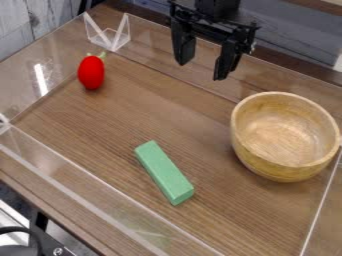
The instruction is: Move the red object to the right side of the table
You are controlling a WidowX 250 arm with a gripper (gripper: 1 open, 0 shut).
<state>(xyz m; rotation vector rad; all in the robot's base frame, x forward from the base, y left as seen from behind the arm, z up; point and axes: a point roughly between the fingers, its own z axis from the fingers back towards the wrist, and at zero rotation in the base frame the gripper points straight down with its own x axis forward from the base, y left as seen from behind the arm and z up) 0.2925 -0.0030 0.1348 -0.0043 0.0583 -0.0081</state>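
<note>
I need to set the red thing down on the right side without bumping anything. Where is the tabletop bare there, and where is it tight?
The wooden bowl fills most of the right side. Bare wood lies behind it, right of the open gripper, and in front of it, right of the green block. The widest free patch is mid-table, between the red object, block and bowl.

No readable text, labels or numbers anywhere.

Pincer [209, 57] open above table [120, 110]; red object [91, 72] left, apart.
</note>
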